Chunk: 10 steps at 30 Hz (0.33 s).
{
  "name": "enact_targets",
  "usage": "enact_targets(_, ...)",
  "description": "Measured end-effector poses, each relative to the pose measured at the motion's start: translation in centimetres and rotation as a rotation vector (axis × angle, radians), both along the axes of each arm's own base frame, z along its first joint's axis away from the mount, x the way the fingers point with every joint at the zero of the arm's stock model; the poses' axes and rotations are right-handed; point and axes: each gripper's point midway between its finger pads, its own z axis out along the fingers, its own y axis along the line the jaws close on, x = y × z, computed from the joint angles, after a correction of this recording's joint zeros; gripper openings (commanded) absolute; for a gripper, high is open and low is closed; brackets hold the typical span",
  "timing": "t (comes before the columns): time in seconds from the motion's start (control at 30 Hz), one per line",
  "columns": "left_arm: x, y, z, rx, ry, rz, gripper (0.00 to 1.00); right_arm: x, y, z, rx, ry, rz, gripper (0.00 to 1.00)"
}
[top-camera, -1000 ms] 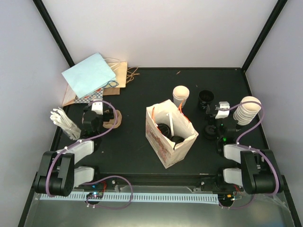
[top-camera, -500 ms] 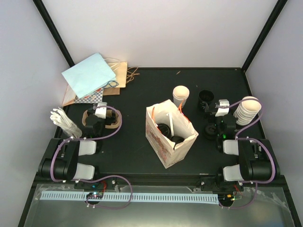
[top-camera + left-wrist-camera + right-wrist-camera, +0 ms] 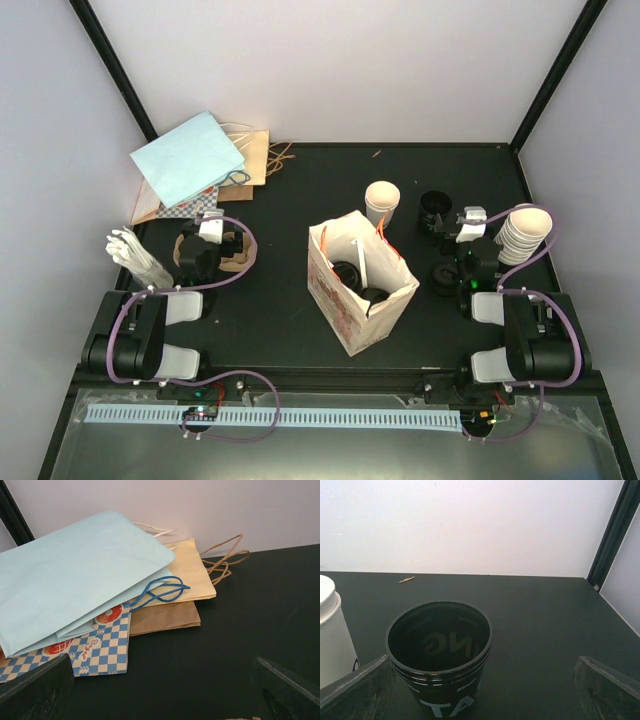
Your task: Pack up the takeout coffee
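The printed cream paper bag [image 3: 352, 318] stands open mid-table. Two black-lidded takeout coffee cups [image 3: 346, 272] sit inside it, only their lids showing. A cream cup with a pale top [image 3: 382, 200] stands behind the bag, and its side shows in the right wrist view [image 3: 331, 635]. My right gripper [image 3: 458, 232] is open, facing an empty black printed cup [image 3: 440, 652] that stands just ahead of its fingers. My left gripper [image 3: 207, 238] is open and empty above the brown pulp tray [image 3: 240, 252], facing the flat bags.
Flat paper bags [image 3: 85, 585] lie stacked at the back left [image 3: 195, 160]. A stack of cream cups [image 3: 524, 232] stands at the right edge. Black lids [image 3: 447, 273] lie near the right arm. White utensils [image 3: 135, 255] lie at the left edge.
My right gripper has opened a little wider and drawn toward the back, closer to the black cup. The left gripper shifted only slightly over the tray.
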Motion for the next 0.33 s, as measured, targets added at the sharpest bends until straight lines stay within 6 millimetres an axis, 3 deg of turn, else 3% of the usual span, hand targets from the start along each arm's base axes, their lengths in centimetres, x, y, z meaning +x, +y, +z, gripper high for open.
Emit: enact_targets(0.33,-0.02,0.02,-0.15,-0.001,0.006,0.001,0.99,0.03,-0.02,0.02,0.001,0.000,-0.001,1.00)
